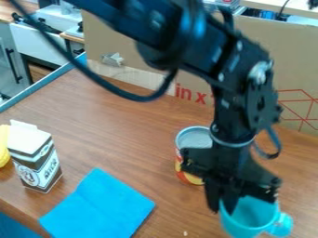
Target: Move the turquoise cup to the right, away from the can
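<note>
Woodgrain tabletop; at the claw, a turquoise cup with rounded handle

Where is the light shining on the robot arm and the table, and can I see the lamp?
Camera view: pale, bluish glints dot the black robot arm; same view: a soft, pale sheen lies on the wooden table, and no lamp is in the picture, so where the light comes from, I can't tell.
</note>
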`<action>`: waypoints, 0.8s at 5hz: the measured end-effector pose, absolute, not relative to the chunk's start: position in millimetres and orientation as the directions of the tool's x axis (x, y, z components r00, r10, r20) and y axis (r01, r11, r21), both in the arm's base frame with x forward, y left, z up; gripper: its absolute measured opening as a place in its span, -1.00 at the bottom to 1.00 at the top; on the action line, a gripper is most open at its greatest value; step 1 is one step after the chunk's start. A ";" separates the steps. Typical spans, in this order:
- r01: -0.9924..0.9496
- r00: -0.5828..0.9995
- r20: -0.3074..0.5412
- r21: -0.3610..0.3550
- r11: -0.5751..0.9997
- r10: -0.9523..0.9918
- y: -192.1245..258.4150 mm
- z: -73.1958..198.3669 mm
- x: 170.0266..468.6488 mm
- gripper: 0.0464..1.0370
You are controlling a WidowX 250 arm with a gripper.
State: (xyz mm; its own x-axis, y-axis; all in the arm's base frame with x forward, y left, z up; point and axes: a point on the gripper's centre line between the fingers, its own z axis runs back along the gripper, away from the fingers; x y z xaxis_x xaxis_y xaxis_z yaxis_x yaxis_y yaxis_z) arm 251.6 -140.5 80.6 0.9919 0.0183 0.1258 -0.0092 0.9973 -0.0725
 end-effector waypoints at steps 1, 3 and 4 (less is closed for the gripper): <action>0.086 0.988 0.139 -0.132 0.988 -0.067 -158.1 87.8 231.0 -0.89; 0.263 0.961 -0.060 -0.106 0.959 -0.270 -191.8 42.9 213.2 -0.89; 0.308 0.940 -0.117 -0.107 0.945 -0.320 -206.0 32.8 215.7 -0.89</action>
State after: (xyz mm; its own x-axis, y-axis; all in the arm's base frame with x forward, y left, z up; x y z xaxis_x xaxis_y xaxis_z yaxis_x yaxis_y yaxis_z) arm 215.7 -206.0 32.8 0.9402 -0.3200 -0.1167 0.3084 0.9453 -0.1065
